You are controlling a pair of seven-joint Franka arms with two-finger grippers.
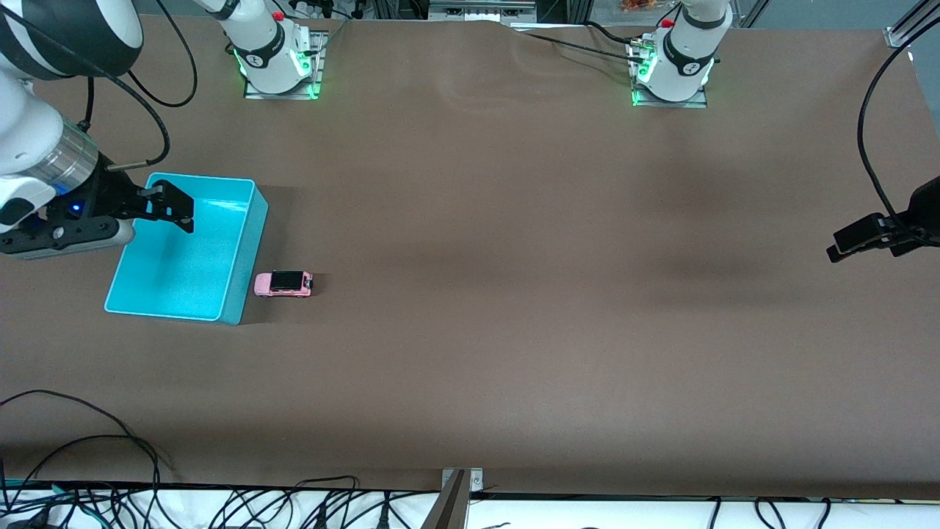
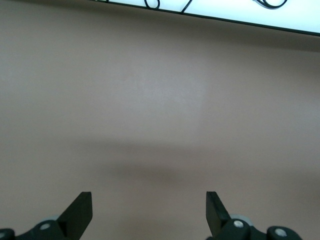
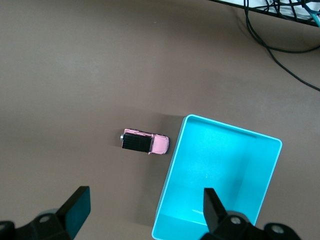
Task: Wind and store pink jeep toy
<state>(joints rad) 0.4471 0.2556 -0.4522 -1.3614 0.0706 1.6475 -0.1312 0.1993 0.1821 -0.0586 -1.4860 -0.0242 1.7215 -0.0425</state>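
Now, your scene read thus:
Pink jeep toy point(image 1: 283, 283): stood on the table, just beside the cyan bin point(image 1: 243, 253), toward the right arm's end.
Right gripper point(image 1: 167, 207): spread, empty, over the bin.
Left gripper point(image 1: 858, 240): spread, empty, waiting over the table's edge at the left arm's end.

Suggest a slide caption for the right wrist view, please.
Open right gripper above a cyan bin, with the pink jeep toy on the table beside it.

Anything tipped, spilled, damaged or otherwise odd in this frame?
Nothing stands out. The jeep sits upright on its wheels on the table beside the bin, which stands upright with nothing in it.
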